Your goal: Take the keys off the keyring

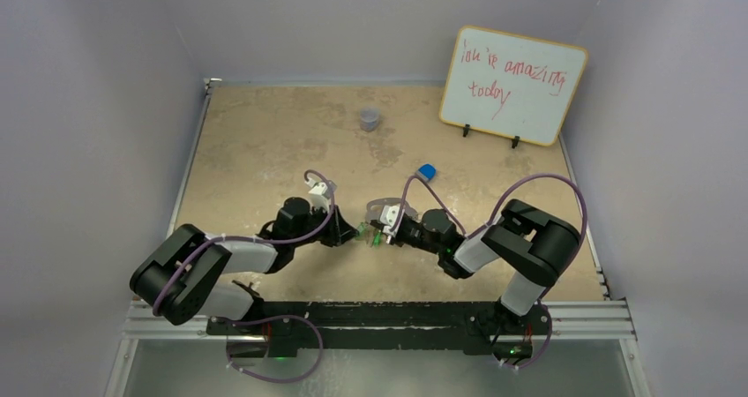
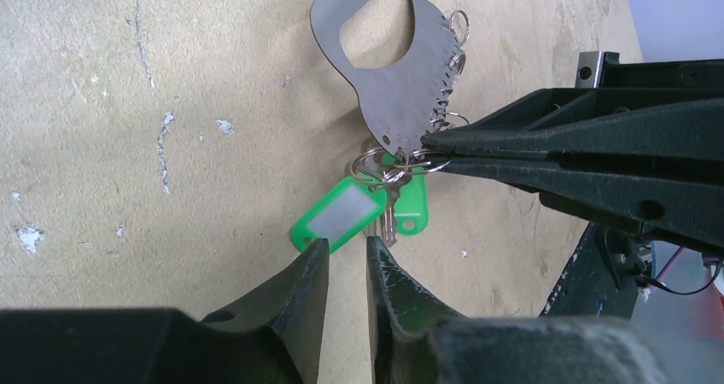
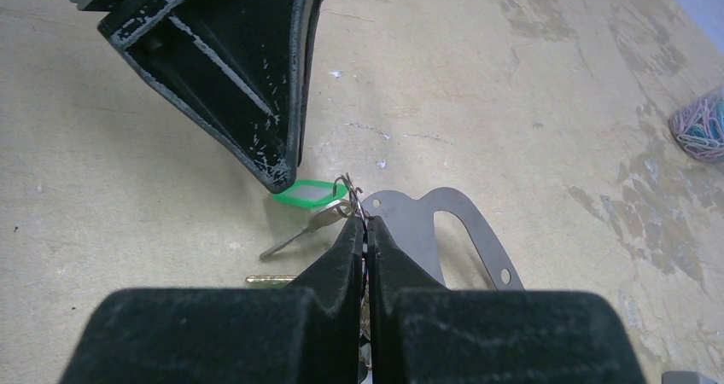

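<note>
keyring [image 2: 401, 94] teeth and green keys [image 2: 341, 215] clear only from left wrist

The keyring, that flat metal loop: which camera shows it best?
The left wrist view: the keyring lies almost fully visible there, cut-out and toothed edge included. The right wrist view shows only part of it beyond the shut right gripper. The top view shows just a small pale shape.
</note>
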Action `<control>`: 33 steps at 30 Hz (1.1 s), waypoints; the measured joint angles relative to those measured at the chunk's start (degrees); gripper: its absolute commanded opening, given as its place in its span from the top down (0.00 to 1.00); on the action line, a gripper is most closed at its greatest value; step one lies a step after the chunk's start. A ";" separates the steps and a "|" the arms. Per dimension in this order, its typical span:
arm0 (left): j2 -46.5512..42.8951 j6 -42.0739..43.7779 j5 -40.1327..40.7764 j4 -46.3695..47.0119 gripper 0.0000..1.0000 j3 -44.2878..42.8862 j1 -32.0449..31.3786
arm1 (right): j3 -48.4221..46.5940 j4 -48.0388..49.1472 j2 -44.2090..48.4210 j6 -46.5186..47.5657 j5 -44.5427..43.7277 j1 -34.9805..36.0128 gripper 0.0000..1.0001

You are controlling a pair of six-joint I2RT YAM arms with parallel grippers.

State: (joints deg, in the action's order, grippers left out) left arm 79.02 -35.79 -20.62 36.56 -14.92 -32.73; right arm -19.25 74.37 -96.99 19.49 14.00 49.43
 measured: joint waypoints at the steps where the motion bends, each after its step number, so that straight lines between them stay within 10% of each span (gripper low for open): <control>1: 0.00 0.42 -0.07 0.87 0.74 0.52 0.00 | 0.00 0.04 0.00 0.00 0.02 0.00 1.00; 33: 2.75 4.87 -8.26 26.34 0.73 5.11 0.00 | 3.85 10.34 2.99 -7.50 6.01 -3.37 1.00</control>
State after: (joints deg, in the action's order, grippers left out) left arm 81.78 -30.92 -28.88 62.89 -9.80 -32.73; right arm -15.40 84.71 -94.00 11.99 20.01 46.06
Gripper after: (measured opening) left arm 0.281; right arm 0.011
